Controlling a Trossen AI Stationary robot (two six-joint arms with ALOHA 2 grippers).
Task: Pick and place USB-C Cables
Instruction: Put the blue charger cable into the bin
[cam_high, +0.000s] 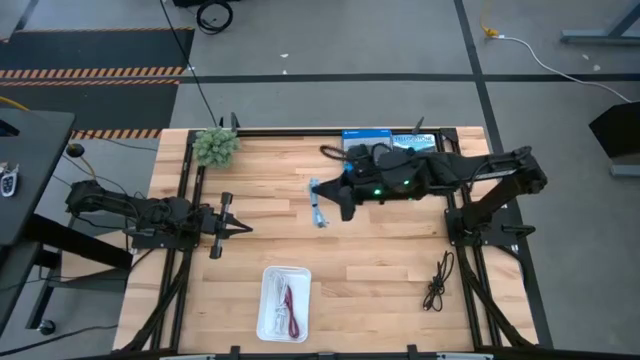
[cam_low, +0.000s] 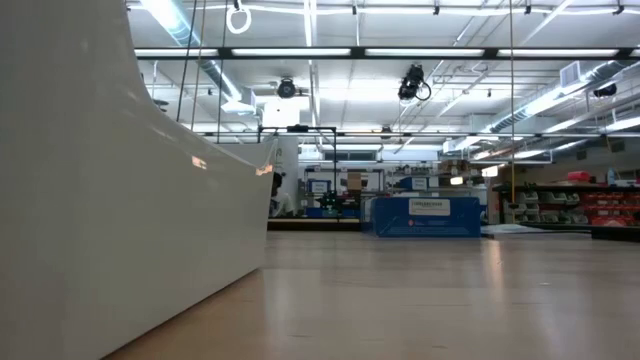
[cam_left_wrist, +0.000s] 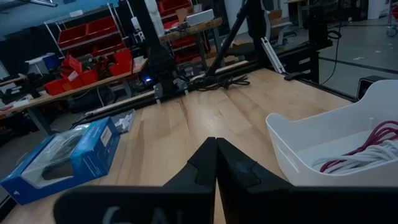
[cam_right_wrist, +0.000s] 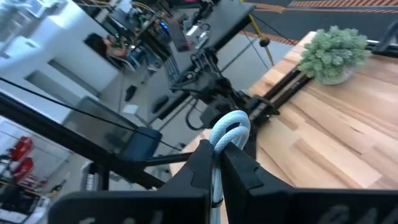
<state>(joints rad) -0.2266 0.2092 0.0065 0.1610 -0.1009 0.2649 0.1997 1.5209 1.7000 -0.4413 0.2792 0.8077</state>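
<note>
My right gripper (cam_high: 325, 196) is over the table's middle, shut on the pale blue-grey cable (cam_high: 318, 207); its wrist view shows the cable's loop (cam_right_wrist: 229, 130) at the fingertips (cam_right_wrist: 217, 155). The white tray (cam_high: 285, 303) sits near the table's near edge, with the dark red cable (cam_high: 292, 303) and the white cable (cam_high: 275, 310) lying inside; the left wrist view shows both cables (cam_left_wrist: 360, 149) too. The black cable (cam_high: 437, 282) lies coiled on the table by the right arm's base. My left gripper (cam_high: 238, 228) waits shut at the table's left, away from everything. My right gripper pinches the pale blue-grey cable between its two fingers, reaching level from the table's right. A bent loop (cam_right_wrist: 231, 127) sticks out past the fingertips. The rest of the cable (cam_high: 319, 215) trails beside the gripper toward the near edge. Whether it touches the table I cannot tell.
A blue product box and a flat book or magazine lie at the far edge behind the right arm. The green fuzzy plant (cam_high: 215, 147) stands at the far left corner. In the low view the tray wall (cam_low: 100, 200) fills the left side. Bare wood lies between the tray and the black cable.
</note>
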